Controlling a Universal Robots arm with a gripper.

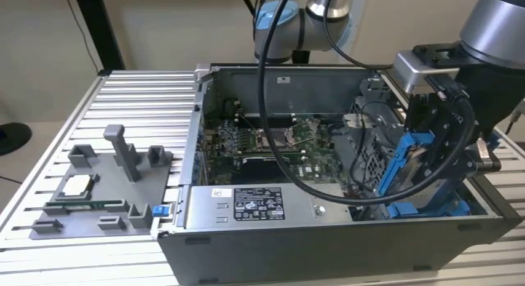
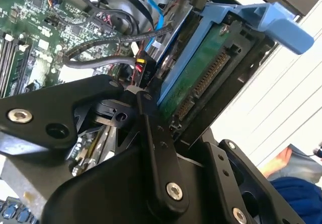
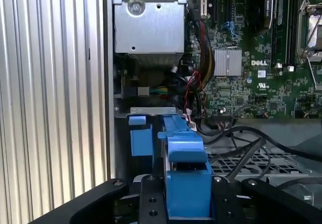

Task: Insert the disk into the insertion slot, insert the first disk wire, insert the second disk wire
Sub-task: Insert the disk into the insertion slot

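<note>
1. One gripper (image 3: 186, 194) squeezes the disk (image 1: 412, 160), at 3 o'clock in the exterior view, right by the insertion slot (image 1: 434, 207).
2. If it tips, it may jam or catch the black wires (image 3: 236, 133).

Backdrop is just a plain cream-beige painted wall (image 1: 164, 27) with a black upright metal post (image 1: 98, 27) standing in front of it at the exterior view's left. Everything sits on a silver ribbed aluminium slat table (image 1: 139, 107), the same slats showing up in the first wrist view (image 3: 50, 83). Off the table's edge at the exterior view's left there's pale beige floor (image 1: 16, 175) with a dark rounded object (image 1: 8, 138) on it, and the lighting is soft and even.
</note>
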